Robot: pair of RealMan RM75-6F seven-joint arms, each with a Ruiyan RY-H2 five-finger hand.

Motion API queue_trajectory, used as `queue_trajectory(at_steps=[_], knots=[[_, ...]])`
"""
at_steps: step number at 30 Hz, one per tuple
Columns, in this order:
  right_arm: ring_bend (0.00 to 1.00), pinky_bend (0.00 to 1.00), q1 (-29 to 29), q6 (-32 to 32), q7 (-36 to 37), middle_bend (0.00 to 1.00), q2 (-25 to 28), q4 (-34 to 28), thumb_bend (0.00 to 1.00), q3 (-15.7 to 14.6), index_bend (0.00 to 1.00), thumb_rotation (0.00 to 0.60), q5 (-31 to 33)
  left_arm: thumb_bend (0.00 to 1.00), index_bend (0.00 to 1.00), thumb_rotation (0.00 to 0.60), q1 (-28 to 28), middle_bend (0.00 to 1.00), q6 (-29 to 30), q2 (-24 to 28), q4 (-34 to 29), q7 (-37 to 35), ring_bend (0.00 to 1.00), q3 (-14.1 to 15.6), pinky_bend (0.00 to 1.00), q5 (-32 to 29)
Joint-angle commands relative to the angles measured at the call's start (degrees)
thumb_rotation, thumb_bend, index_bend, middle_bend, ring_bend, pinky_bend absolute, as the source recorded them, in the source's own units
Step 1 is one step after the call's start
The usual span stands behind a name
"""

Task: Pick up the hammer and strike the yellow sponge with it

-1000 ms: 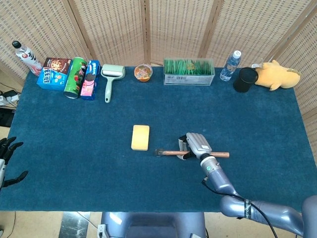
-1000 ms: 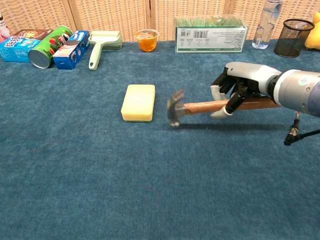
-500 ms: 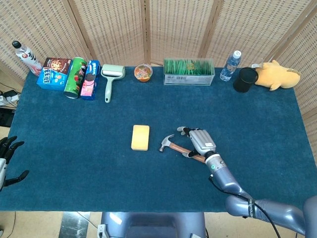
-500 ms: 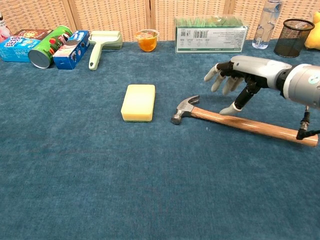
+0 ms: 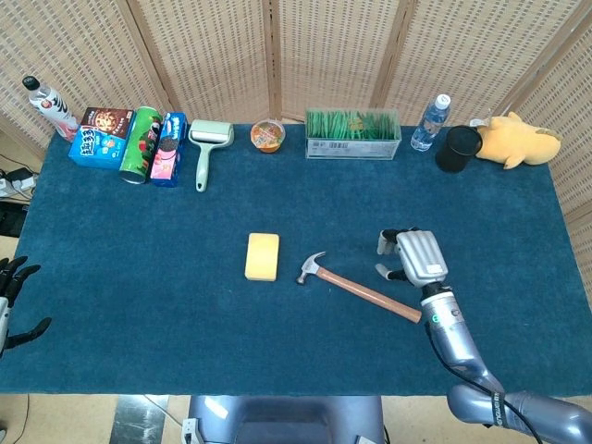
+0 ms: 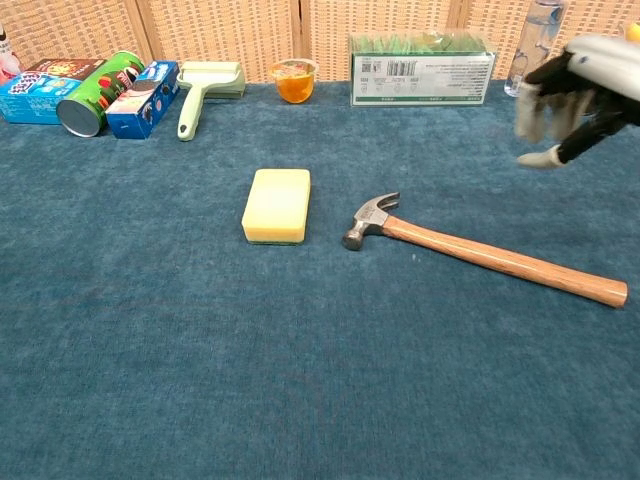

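Observation:
The hammer [image 5: 356,286] [image 6: 480,252] lies flat on the blue table, its metal head toward the yellow sponge [image 5: 262,255] [image 6: 277,204] and its wooden handle running out to the right. A short gap separates head and sponge. My right hand [image 5: 414,256] [image 6: 580,98] hangs above the table to the right of the hammer, fingers apart and holding nothing. My left hand [image 5: 13,296] shows only at the left edge of the head view, off the table, fingers spread and empty.
Along the far edge stand a bottle [image 5: 52,106], snack boxes [image 5: 100,135], a green can [image 5: 141,144], a lint roller [image 5: 206,145], a small orange cup [image 5: 267,135], a green-filled clear box [image 5: 352,135], a water bottle [image 5: 430,122], a black mesh cup [image 5: 456,149] and a yellow plush toy [image 5: 514,139].
My right hand held the hammer up beside the sponge, let it go onto the table, then drew away up and to the right. The hammer now lies still.

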Motion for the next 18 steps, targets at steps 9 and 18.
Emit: queue_trajectory(at_steps=[9,18], knots=[[0.68,0.50,-12.3,15.6,-3.2,0.68,5.7,2.4,0.28,-8.2,0.66,0.600,-11.4,0.24,0.31,0.600,1.9,0.21,6.1,-2.8,3.3,-1.2,0.12,0.1,0.21,3.3],[0.74,0.53,-17.6,19.8,2.4,0.72,9.7,0.8,0.28,-10.6,0.67,0.600,-15.5,0.23,0.33,0.600,3.2,0.24,8.3,-4.1,4.4,-0.8,0.14,0.9,0.23,4.8]])
